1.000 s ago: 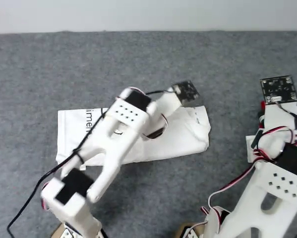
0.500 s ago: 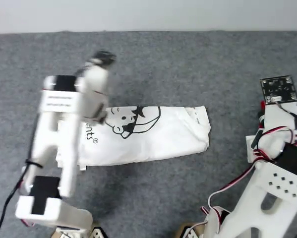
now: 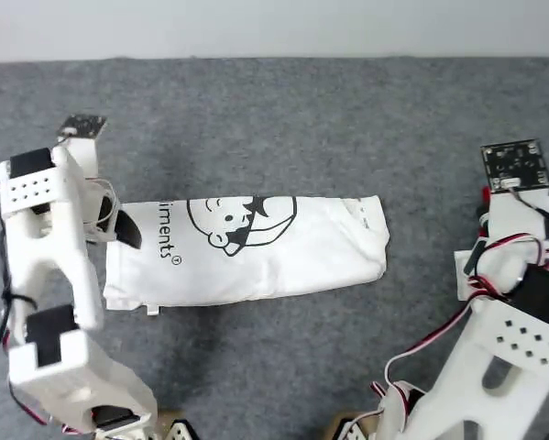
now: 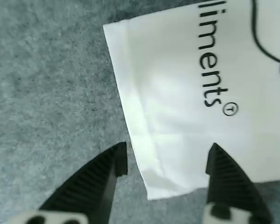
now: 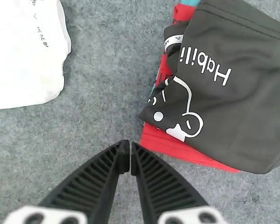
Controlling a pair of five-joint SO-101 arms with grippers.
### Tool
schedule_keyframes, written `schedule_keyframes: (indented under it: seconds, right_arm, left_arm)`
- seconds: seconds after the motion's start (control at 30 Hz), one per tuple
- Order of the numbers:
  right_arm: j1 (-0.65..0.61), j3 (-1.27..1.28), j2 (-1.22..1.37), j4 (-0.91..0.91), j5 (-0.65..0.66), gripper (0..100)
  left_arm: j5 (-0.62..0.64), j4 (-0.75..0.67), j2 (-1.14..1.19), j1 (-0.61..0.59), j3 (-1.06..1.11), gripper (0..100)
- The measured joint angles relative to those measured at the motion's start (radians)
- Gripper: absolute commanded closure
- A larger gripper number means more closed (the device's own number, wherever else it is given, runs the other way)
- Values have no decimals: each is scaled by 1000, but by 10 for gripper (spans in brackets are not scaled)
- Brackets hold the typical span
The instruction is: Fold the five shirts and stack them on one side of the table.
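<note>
— High view first: where is the white shirt lying?
— It is lying across the middle of the grey table, folded into a long band with the print facing up. Your left gripper is sitting at its left end.
— And the left wrist view?
— Your left gripper is standing wide open and gripping nothing, with its jaws straddling the shirt's corner.
— Right wrist view?
— Your right gripper is hanging closed and empty over the table, just beside a folded black shirt that is resting on a red shirt.
</note>
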Motion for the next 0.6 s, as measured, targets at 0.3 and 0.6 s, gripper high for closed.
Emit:
schedule_keyframes:
  seconds: [0.3,0.6]
  right_arm:
    - [0,0,0,0,0,985]
    - [0,0,0,0,0,985]
  left_arm:
    - [3,-152,187,-6,0,729]
    - [55,-132,338,26,-81,877]
